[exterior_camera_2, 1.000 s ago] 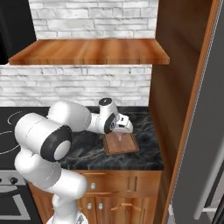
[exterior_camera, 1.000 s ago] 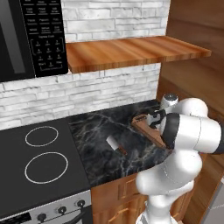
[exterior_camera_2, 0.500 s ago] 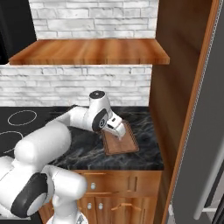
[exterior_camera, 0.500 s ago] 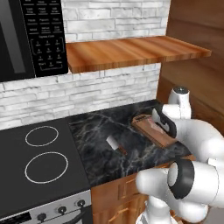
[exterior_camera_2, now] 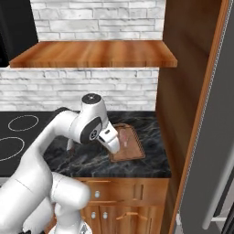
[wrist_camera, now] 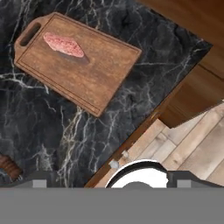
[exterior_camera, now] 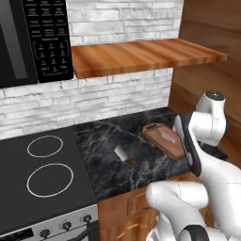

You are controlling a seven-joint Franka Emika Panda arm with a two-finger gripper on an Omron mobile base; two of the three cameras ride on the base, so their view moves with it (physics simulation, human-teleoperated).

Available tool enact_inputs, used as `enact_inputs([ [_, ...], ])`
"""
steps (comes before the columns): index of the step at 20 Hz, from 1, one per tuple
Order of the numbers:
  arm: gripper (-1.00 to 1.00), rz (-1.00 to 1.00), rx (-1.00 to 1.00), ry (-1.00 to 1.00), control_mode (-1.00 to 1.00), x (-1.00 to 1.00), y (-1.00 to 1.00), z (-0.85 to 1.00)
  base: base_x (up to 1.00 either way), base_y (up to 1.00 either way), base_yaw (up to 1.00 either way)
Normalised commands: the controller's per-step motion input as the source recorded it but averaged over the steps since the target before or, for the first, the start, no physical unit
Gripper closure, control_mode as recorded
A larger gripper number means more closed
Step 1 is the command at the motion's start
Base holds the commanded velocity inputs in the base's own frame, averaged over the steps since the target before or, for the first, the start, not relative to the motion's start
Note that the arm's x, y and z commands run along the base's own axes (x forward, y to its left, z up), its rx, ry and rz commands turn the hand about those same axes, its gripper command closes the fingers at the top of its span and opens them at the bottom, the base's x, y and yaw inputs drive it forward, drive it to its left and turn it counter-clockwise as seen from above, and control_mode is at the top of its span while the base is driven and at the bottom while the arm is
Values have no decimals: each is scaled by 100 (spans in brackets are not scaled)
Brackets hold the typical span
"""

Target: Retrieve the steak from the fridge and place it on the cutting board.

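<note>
Steak [wrist_camera: 64, 44] lies on the cutting board [wrist_camera: 87, 74] near its handle end, so the placing looks done (whether my gripper is parted, I cannot tell).

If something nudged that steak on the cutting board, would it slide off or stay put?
The steak lies flat, so it probably won't roll or tip. It looks thin and soft, so it would likely flop if lifted by one end. The cutting board appears to have no raised rim to stop a gentle slide; the meat sits near the handle end.
</note>
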Motion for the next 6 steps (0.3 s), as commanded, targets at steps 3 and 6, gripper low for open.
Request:
enact_inputs([
  [3, -100, -1, -5, -13, -100, -78, 33, 17, 0, 0, 0],
  [6, -100, 1, -1, -14, -100, -64, 15, 29, 0, 0, 0],
])
